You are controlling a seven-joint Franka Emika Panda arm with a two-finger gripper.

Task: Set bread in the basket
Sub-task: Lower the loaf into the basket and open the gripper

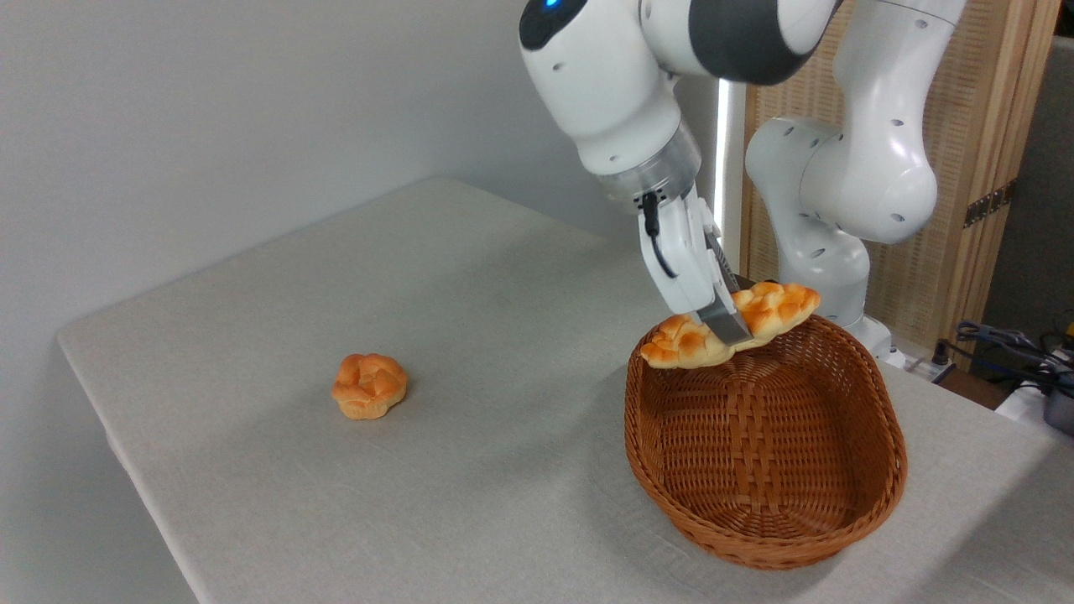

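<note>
The bread (759, 315) is golden orange with pale lines where it twists like a braid, and the small bun (369, 385) at 9 o'clock from the basket (873, 394) has the same orange and pale knots. The basket is brown with a criss-cross woven pattern. The table (470, 335) is pale grey-beige, the robot arm (604, 84) is white with dark grey parts, and the gripper (728, 323) has grey fingers.

1. Your bread (759, 317): long braided loaf, golden-orange with pale seams, tapered ends. It's off the table, pinched mid-length, tilted with the right end higher, over the basket's far rim.
2. Your basket (889, 470): oval brown wicker, thick rim, upright on the table at right, interior bare weave.
</note>
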